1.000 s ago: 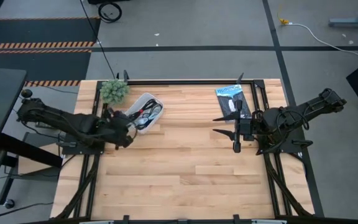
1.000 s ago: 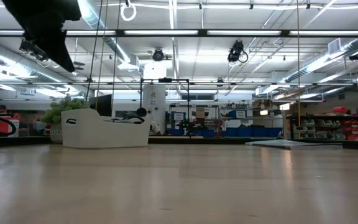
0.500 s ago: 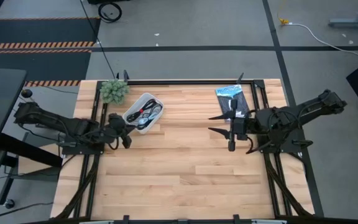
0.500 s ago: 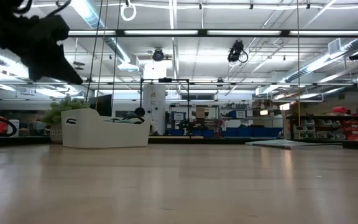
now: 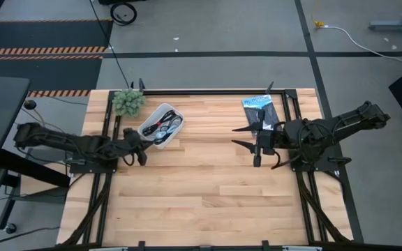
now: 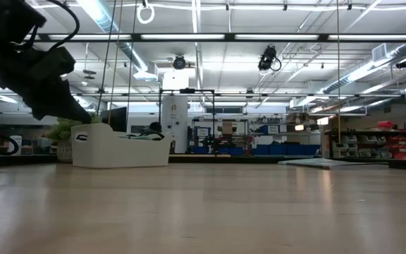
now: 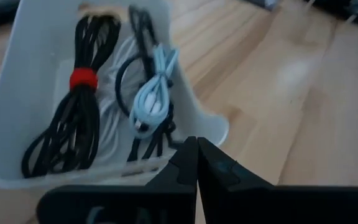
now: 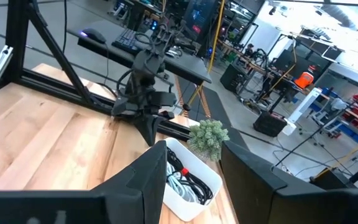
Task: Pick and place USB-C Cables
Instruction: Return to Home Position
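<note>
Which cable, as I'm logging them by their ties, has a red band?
The black bundle at one side of the white bin: a red tie cinches its middle. The pale blue cable and the thin black cable beside it show none.

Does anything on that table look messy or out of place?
Nothing stands out. The cables lie inside the bin, the plant stands upright beside it, the packet lies flat. The left gripper hovers by the bin, the right gripper by the packet.
</note>
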`<action>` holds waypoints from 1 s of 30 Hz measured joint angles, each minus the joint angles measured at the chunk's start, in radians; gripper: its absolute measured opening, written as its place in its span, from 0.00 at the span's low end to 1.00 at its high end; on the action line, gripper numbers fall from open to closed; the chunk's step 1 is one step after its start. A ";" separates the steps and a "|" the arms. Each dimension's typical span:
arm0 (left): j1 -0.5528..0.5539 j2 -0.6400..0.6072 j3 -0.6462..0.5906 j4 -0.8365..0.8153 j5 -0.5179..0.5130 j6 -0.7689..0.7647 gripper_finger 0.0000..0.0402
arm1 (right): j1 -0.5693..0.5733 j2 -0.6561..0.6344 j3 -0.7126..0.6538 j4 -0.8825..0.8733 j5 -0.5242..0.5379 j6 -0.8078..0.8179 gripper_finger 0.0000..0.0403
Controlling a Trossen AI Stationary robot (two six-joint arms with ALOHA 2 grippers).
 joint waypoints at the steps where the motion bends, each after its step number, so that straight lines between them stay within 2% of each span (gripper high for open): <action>1: 0.004 -0.014 0.006 0.002 0.006 0.019 0.01 | 0.000 0.000 0.000 0.000 0.000 0.000 0.40; 14: 0.006 -0.222 0.027 0.064 0.113 0.232 0.01 | 0.000 0.000 0.000 -0.001 0.000 0.001 0.40; 18: 0.009 -0.305 0.028 0.072 0.108 0.295 0.01 | 0.000 0.000 0.000 -0.001 0.000 0.001 0.40; 25: 0.008 -0.433 0.028 0.058 0.106 0.345 0.01 | 0.000 0.000 0.000 -0.001 -0.007 0.001 0.40; 30: 0.007 -0.481 0.028 -0.013 0.120 0.327 0.01 | -0.010 0.000 0.000 -0.014 -0.072 0.019 0.40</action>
